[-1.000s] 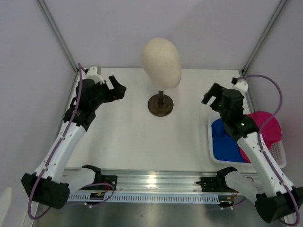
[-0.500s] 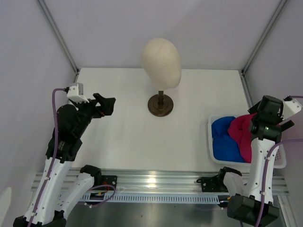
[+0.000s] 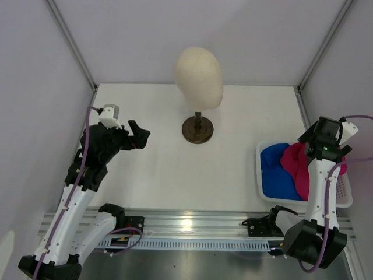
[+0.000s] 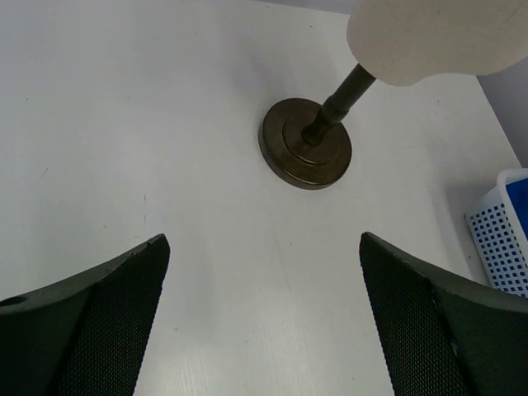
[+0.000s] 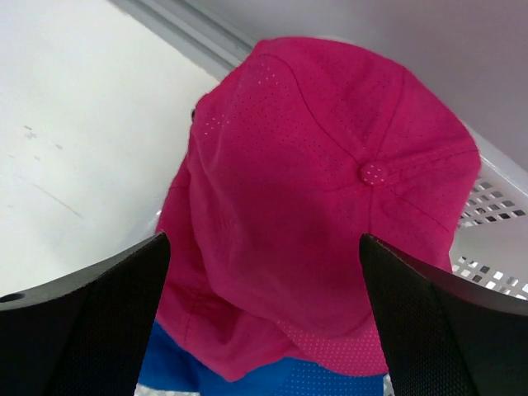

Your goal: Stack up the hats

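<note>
A magenta-pink hat point(image 3: 294, 166) lies on top of a royal blue hat point(image 3: 273, 174) in the white mesh basket point(image 3: 260, 188) at the right. My right gripper point(image 3: 309, 144) hangs just above them, open and empty. In the right wrist view the pink hat point(image 5: 322, 190) fills the space between the open fingers point(image 5: 99, 322) of the right gripper point(image 5: 264, 239), with blue fabric point(image 5: 247, 375) under it. My left gripper point(image 3: 139, 135) is open and empty over the table's left side; in its own view it point(image 4: 264, 239) holds nothing.
A cream mannequin head point(image 3: 199, 74) on a dark round stand point(image 3: 197, 129) is at the back centre, bare. In the left wrist view the stand point(image 4: 305, 154) lies ahead and the basket corner point(image 4: 503, 239) is at the right. The basket wall point(image 5: 491, 206) shows behind the pink hat.
My right arm has swung from the table beside the basket to above the hats in it. My left gripper has pulled back from the far left corner toward the near left.
</note>
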Tool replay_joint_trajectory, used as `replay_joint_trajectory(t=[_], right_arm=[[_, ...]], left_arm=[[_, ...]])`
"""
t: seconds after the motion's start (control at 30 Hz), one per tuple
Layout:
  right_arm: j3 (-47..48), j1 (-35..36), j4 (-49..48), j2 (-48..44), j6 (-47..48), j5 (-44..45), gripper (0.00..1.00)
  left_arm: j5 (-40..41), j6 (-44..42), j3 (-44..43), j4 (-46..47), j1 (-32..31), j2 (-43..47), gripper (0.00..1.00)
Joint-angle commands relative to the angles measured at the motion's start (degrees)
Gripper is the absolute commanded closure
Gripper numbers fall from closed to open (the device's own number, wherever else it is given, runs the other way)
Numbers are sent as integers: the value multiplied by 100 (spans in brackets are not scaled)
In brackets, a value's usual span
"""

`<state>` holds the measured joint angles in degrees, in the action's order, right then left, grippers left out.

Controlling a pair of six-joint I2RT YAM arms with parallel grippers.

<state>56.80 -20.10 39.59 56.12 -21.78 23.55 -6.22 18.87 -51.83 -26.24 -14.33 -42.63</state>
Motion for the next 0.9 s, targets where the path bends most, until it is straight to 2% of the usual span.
replay_joint_trajectory(t=[0.0, 0.17, 0.33, 0.37, 0.4, 0.43, 0.47, 0.57, 0.63, 0.67, 0.73, 0.77, 0.83, 0.87], right_arm=[[208, -21, -120, 495, 192, 17, 0], [306, 85, -57, 918, 297, 369, 7], [323, 94, -206, 1129, 332, 791, 27], [419, 102, -189, 1182, 350, 791, 33], [481, 120, -163, 1269, 359, 800, 49], [560, 155, -58, 1296, 359, 826, 59], [709, 190, 4, 1305, 359, 887, 78], [929, 550, 180, 1200, 499, 1300, 92], [1184, 892, 276, 1025, 666, 1345, 97], [1263, 1007, 242, 937, 797, 1084, 100], [1491, 1218, -38, 692, 1470, 408, 100], [1614, 1288, -109, 629, 1640, -196, 100], [2008, 1464, -284, 541, 1939, -866, 100], [2133, 1526, -320, 480, 2228, -1688, 99]], left_arm=[[58, -305, 165, -4, 26, 237, 0], [331, -384, 174, -83, 44, 238, 1], [305, -437, 191, -66, 53, 343, 0], [323, -455, 217, -57, 62, 361, 1], [384, -455, 235, -39, 79, 370, 0], [402, -455, 244, -39, 88, 387, 0], [411, -446, 244, -48, 105, 396, 0], [350, -446, 244, -39, 123, 387, 0], [219, -455, 235, -30, 132, 379, 1], [113, -524, 235, -39, 149, 370, 0], [-386, -656, 209, -13, 158, 352, 1], [-554, -744, 209, -4, 158, 361, 2], [-871, -806, 226, 144, 167, 448, 3], [-1133, -806, 305, 241, 158, 501, 4]])
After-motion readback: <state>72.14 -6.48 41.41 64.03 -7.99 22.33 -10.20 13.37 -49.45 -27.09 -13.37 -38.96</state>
